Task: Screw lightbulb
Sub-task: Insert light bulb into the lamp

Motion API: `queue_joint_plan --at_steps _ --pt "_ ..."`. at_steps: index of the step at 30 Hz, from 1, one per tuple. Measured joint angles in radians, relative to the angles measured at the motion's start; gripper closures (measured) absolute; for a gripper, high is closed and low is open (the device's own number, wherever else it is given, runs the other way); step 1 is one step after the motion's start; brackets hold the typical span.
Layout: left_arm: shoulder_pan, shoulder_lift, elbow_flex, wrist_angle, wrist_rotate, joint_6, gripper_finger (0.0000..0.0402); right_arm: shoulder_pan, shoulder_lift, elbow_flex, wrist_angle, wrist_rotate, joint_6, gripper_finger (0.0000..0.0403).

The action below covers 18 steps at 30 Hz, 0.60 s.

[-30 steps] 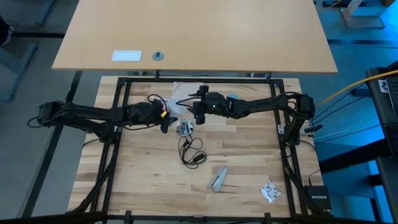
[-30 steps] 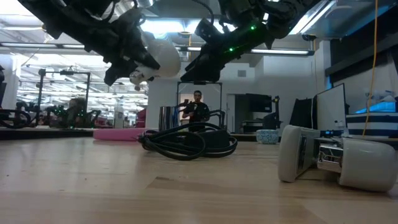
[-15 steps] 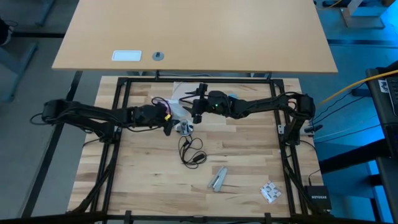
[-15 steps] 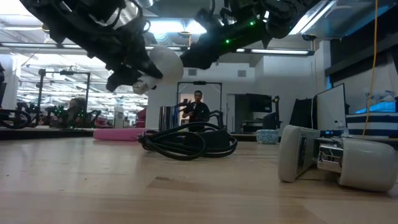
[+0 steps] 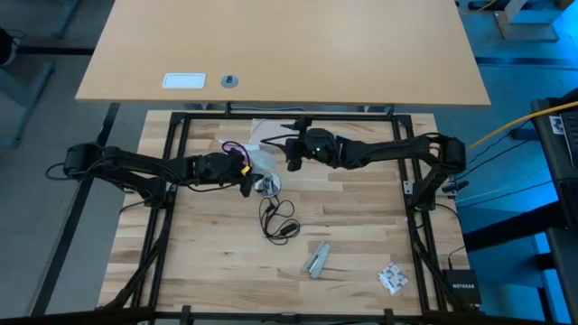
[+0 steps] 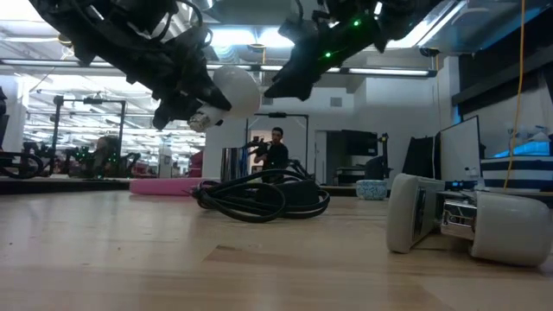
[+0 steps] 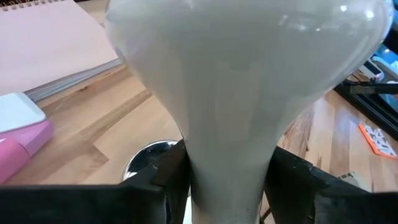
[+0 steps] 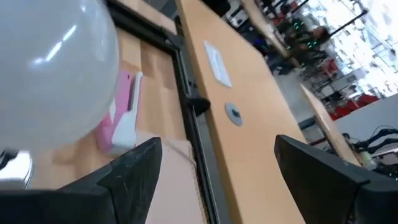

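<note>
Table: the wooden table carries both arms; near its middle lies the silvery socket with its black cord coiled toward the near side.
Left arm: it reaches in from the left, and the left gripper hangs above the table just beside the socket. Its fingers are closed on the narrow neck of the lightbulb.
Right arm: it comes in from the right, and the right gripper hovers near the bulb, on the far side of it. Its fingers stand wide apart and hold nothing.
Lightbulb, place: it is in the air, above the table and close over the socket, not touching it.
Lightbulb, axis: in the low view the long axis is tilted, not upright. The round globe points up and away from the left gripper; the neck end points down toward the table.
Step in hand: I judge that the bulb is being carried to the socket; the screwing is not yet begun.
Next move: the neck should be lined up with the opening of the socket, and the socket probably needs to be held steady, maybe by the free right gripper, before any turning.
</note>
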Motion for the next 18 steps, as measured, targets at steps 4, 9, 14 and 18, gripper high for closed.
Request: queue_joint_plan --at_steps 4,9,14,18 --pt "0.0 0.0 0.0 0.002 0.0 0.0 0.0236 0.001 -0.037 0.0 -0.122 -0.064 0.014 0.0086" --pt "0.0 0.0 0.0 0.009 0.0 0.0 0.0235 0.002 -0.033 0.0 -0.215 -0.208 0.087 0.0086" --pt "0.0 0.0 0.0 0.024 0.0 0.0 0.0234 0.002 -0.011 0.0 -0.191 -0.245 0.115 0.0086" --pt "0.0 0.0 0.0 0.066 0.0 0.012 0.0234 0.002 0.005 0.001 -0.136 -0.245 0.142 0.0086"
